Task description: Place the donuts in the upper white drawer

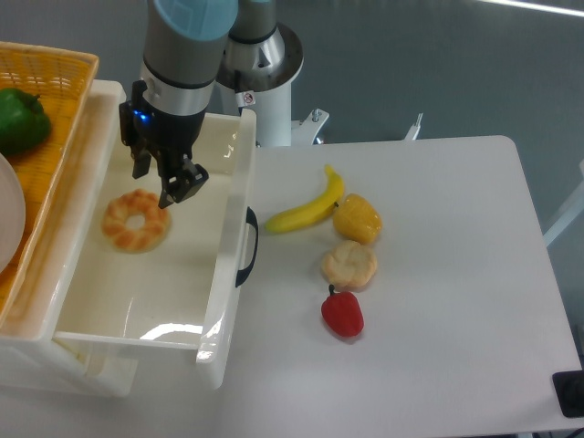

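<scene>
Gripper [179, 187], fingers apart and empty, hangs inside the upper white drawer [224, 301]. Just below and to its left, the donut lies on the drawer floor, released.

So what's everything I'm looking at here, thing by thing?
donut: one, golden-brown with pale patches, lying inside the white drawer
white drawer: one, glossy white with a black handle, pulled open at the left
wicker basket: one, orange, behind the drawer at far left
green pepper: one, green, in the basket
banana: one, yellow, on the table right of the drawer
yellow pepper: one, yellow, touching the banana's end
bread roll: one, pale tan, below the yellow pepper
red pepper: one, red, below the roll
table: one, white
gripper: one, black, over the drawer beside the donut; the jaws are open
</scene>
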Available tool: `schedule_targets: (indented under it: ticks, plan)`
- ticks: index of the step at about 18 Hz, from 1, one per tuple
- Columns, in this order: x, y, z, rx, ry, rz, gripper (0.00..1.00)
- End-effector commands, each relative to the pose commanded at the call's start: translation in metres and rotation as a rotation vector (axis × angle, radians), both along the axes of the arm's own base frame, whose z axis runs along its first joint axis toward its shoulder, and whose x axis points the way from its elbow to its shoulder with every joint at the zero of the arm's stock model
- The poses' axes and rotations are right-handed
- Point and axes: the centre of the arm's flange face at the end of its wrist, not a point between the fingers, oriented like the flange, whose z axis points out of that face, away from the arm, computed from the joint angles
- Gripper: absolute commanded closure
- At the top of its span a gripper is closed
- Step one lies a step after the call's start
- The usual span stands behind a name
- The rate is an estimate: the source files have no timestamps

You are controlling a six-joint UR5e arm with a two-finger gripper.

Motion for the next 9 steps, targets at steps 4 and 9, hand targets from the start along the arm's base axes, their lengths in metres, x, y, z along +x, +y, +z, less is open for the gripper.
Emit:
schedule_targets:
  ticks: [4, 9]
  plan:
    - [-0.059, -0.028, 0.017, 0.064, 0.051, 0.115, 0.39]
    - [-0.138, -0.069, 0.004, 0.062, 0.063, 0.25, 0.32]
